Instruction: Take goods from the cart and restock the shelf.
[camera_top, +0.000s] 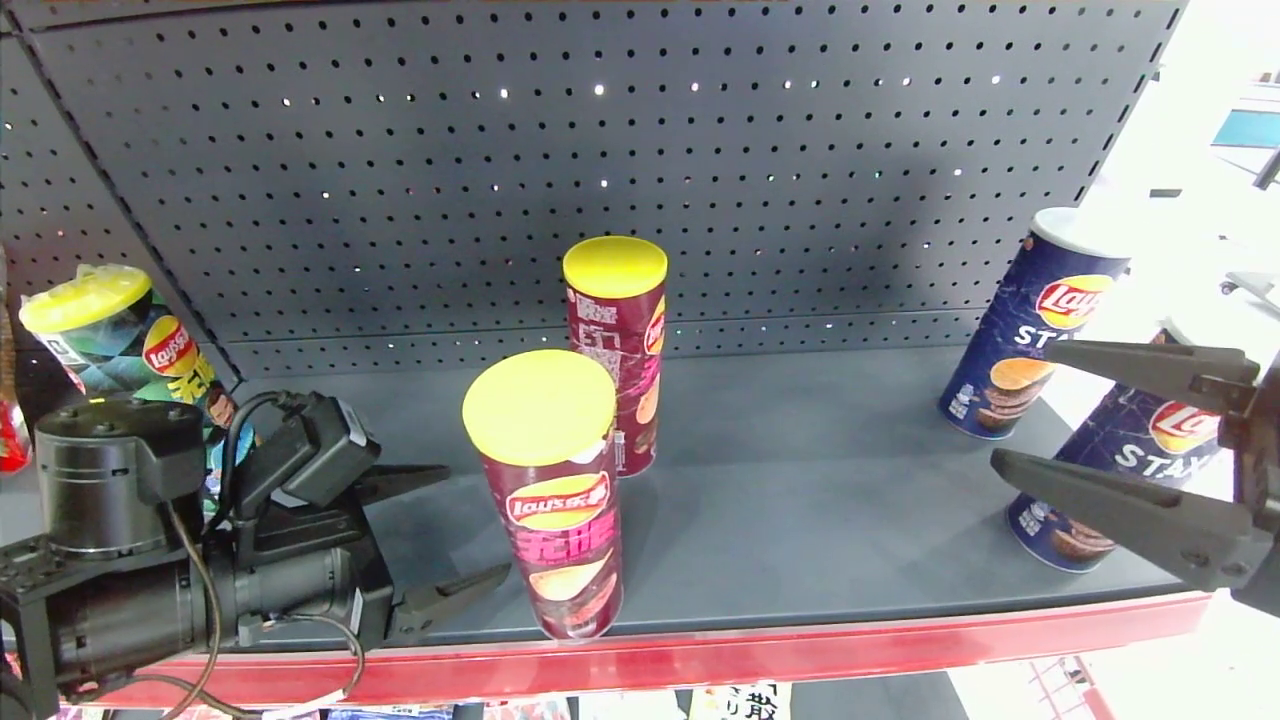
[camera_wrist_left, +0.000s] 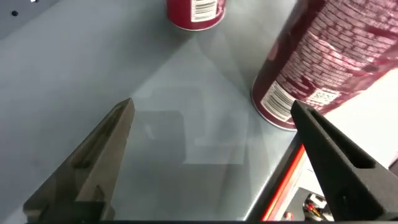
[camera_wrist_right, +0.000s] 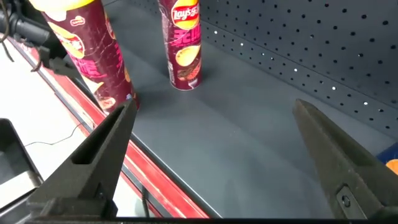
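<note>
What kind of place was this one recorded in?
Most likely a shop, or a mock-up of one: a grey display shelf with a perforated back panel and a red front strip, stocked with maroon chip cans and blue chip cans standing on it.

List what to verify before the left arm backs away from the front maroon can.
1. Left gripper open and empty: ok.
2. Front maroon can upright on the shelf: ok.
3. Left gripper clear of that can: cannot tell; one fingertip lies very close to its side.
4. Can's margin from the red front lip: not ok; its base stands right at the lip.
5. Right gripper open and empty: ok.
6. Blue cans standing on the shelf by the right gripper: ok.
</note>
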